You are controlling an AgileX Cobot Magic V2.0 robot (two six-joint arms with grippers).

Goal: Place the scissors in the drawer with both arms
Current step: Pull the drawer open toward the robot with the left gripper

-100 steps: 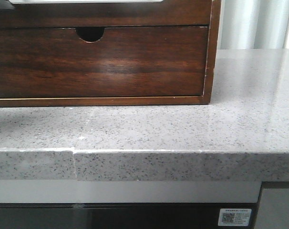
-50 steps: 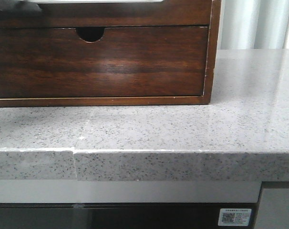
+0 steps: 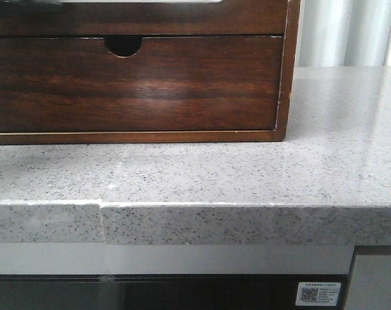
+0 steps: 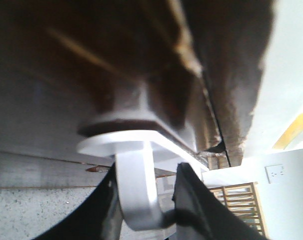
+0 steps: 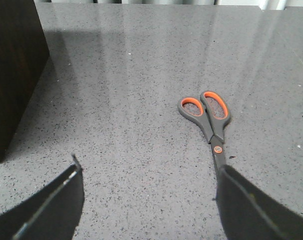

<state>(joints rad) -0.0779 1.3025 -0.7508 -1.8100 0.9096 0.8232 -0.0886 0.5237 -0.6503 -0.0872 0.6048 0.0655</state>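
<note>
The drawer (image 3: 150, 19) is the upper dark brown front of the wooden cabinet, with a white strip (image 3: 137, 1) along its top edge, cut off by the frame. In the left wrist view my left gripper (image 4: 147, 170) straddles the drawer's white handle (image 4: 136, 185), its fingers closed against it. The scissors (image 5: 209, 120), grey with orange-lined handles, lie flat on the grey counter (image 5: 131, 75). My right gripper (image 5: 147, 165) is open and empty above the counter, and its right finger (image 5: 251, 205) covers the blade tip.
Below the drawer is a second front with a semicircular finger notch (image 3: 123, 45). The cabinet's side (image 5: 11, 75) stands at the edge of the right wrist view. The speckled counter's front edge (image 3: 195, 223) runs across the front view.
At the top left of the front view a dark blurred shape has slid right along the white strip. The cabinet has shifted very slightly.
</note>
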